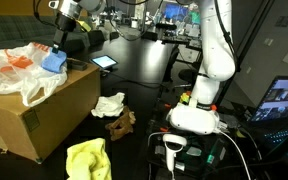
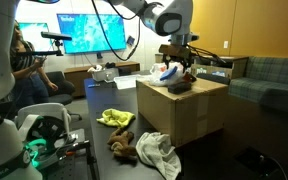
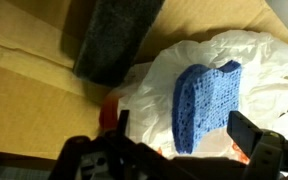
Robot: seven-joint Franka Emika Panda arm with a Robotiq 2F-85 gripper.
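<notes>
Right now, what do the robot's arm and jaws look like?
The arm is shiny white, made of chunky rounded tubes, on a round white base. A grey round cap sits on the joint near its wrist. The jaws are black, with two blocky fingers. A thin dark cable seems to hang beside the arm.

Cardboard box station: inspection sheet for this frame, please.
Surface: cardboard box standing on black table.
Job's things: blue sponge lying on white plastic bag on top of the box.
Clutter: dark block on the box; yellow cloth, white cloth and brown toy on the table.
Grippers: gripper open, over the blue sponge, holding nothing.
Cables: white cable by the robot base.
Surroundings: wall screen, person, couch.
</notes>
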